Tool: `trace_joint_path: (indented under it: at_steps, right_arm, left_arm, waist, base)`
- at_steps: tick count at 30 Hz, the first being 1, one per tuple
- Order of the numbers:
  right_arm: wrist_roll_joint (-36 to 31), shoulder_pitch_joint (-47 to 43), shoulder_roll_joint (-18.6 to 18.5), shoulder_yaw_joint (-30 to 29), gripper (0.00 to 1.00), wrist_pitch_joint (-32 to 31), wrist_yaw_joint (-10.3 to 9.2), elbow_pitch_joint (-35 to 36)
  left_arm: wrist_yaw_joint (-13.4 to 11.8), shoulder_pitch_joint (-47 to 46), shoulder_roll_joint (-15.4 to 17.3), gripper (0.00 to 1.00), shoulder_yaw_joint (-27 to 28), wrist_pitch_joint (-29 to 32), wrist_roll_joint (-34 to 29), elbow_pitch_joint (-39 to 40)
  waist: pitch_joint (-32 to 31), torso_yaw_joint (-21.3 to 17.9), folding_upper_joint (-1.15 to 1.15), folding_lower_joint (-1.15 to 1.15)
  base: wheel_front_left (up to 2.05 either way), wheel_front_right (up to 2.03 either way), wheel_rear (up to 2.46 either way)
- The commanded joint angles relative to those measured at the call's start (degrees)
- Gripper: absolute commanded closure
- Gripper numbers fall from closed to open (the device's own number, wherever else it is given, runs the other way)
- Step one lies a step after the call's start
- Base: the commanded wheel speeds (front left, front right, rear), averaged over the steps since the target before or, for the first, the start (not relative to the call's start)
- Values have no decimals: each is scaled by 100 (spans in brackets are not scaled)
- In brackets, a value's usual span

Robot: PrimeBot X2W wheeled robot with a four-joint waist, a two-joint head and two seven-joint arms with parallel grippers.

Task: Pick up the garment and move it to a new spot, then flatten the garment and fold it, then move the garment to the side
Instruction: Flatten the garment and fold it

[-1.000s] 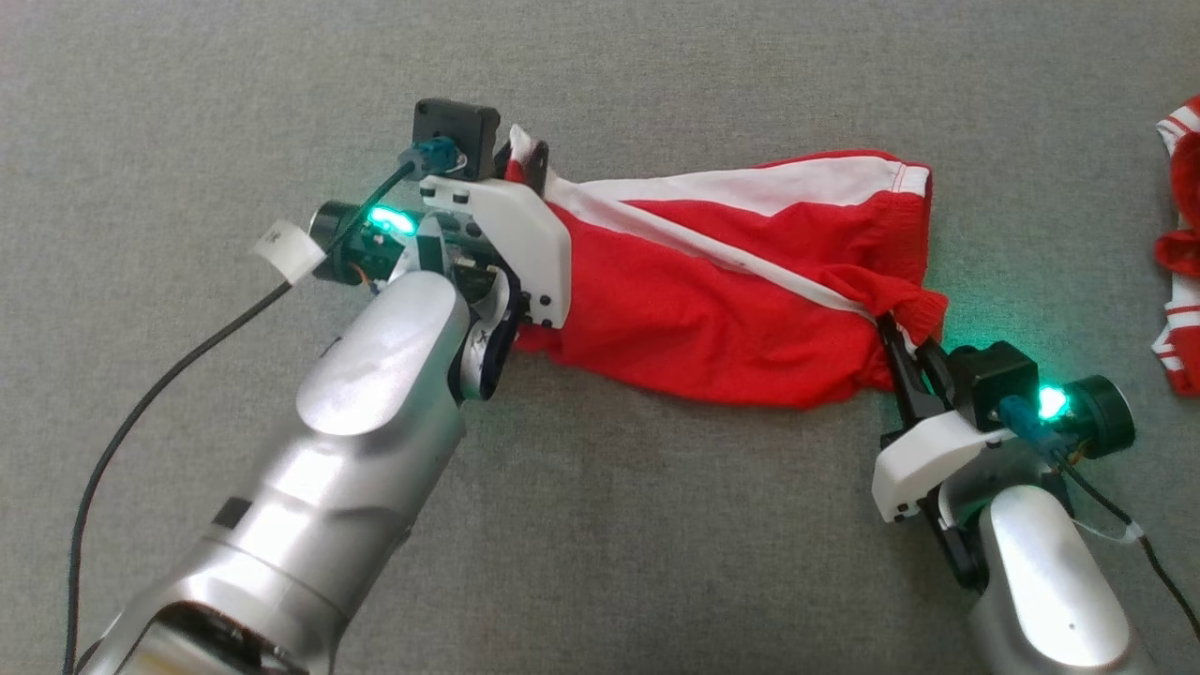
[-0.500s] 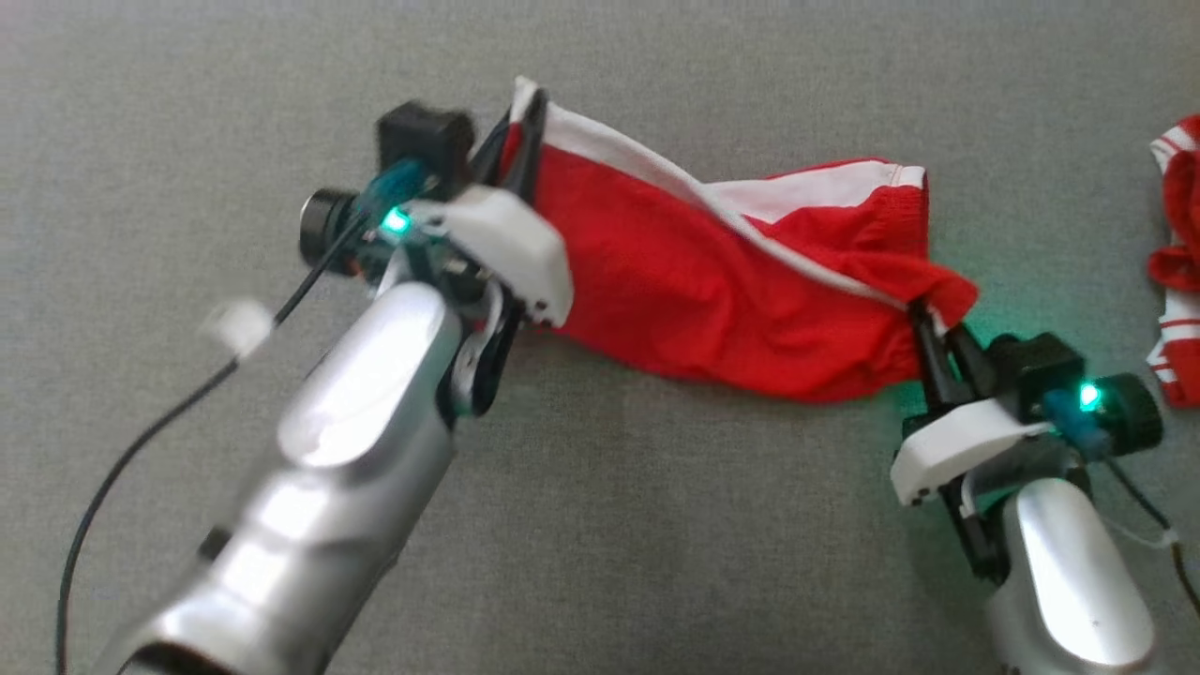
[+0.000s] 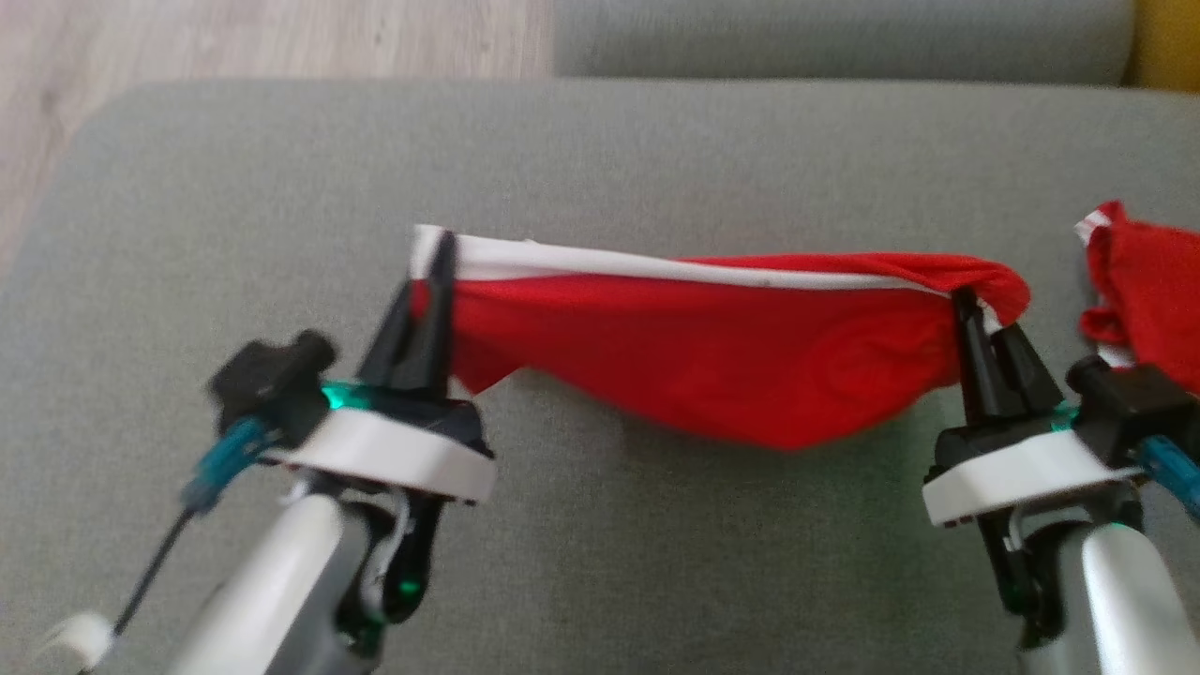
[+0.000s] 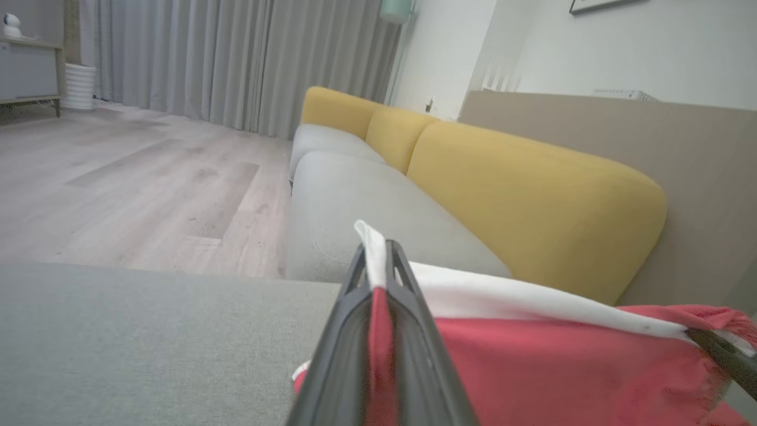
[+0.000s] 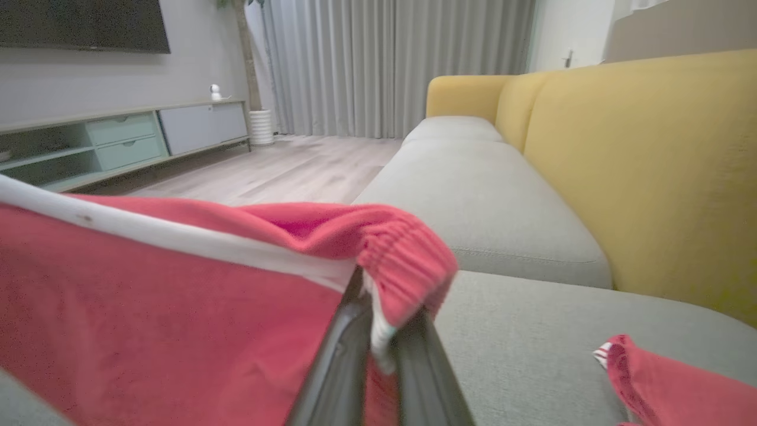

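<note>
The garment is red with a white stripe along its top edge. It hangs stretched between my two grippers above the grey cushion, its middle sagging toward the fabric below. At its left end my left gripper is shut on the white-edged corner, and the left wrist view shows that gripper clamping red and white cloth. My right gripper is shut on the bunched elastic end, which the right wrist view shows as the garment pinched in my right gripper.
A second red and white garment lies on the cushion at the far right, also seen as the second garment in the right wrist view. Wooden floor lies beyond the cushion's far left edge. A yellow backrest rises to the right.
My left gripper closed on the garment's left corner, and both arms lifted it off the cushion and drew it taut. The head camera tilted up, bringing floor and cushion edge into view.
</note>
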State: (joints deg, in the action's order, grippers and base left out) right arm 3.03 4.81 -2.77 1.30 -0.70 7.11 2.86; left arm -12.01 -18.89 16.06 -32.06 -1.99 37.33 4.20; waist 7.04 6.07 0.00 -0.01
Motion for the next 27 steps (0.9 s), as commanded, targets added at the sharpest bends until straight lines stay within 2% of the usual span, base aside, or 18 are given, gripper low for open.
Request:
trace_joint_path:
  at_steps: [1,8,14,17,20,24,25,27]
  right_arm:
    - [43,79,-12,95,100,-57,37,413]
    - [14,50,-31,171,100,-575,37,1587]
    - [45,598,-225,218,100,-1083,37,2008]
    - [128,1112,-300,267,100,-1218,37,1626]
    - [200,1879,-382,379,100,-1203,37,904]
    - [108,3254,-452,526,100,-916,37,-204]
    - [108,3254,-452,526,100,-916,37,-204]
    - [68,3957,-407,571,100,-689,37,-741]
  left_arm:
    - [-84,-206,223,100,361,-49,-45,434]
    - [-294,-434,785,100,722,342,-207,1553]
    - [-192,-1247,1009,100,875,955,-98,1703]
    - [-46,-1748,1060,100,878,1136,-96,1385]
    - [134,-2322,1014,100,865,1157,-131,892]
    - [389,-3260,877,100,878,930,-288,49]
    - [389,-3260,877,100,878,930,-288,49]
    - [516,-3779,768,100,924,671,-374,-367]
  waist:
    - [-244,-26,0,1]
    - [-578,-155,0,1]
    - [-409,-269,0,1]
    - [-139,-350,0,1]
    - [228,-422,0,1]
    - [633,-469,0,1]
    - [633,-469,0,1]
    - [755,-471,0,1]
  base:
    - [0,0,0]
    - [0,0,0]
    - [0,0,0]
    - [0,0,0]
    - [0,0,0]
    - [0,0,0]
    - [0,0,0]
    - [0,0,0]
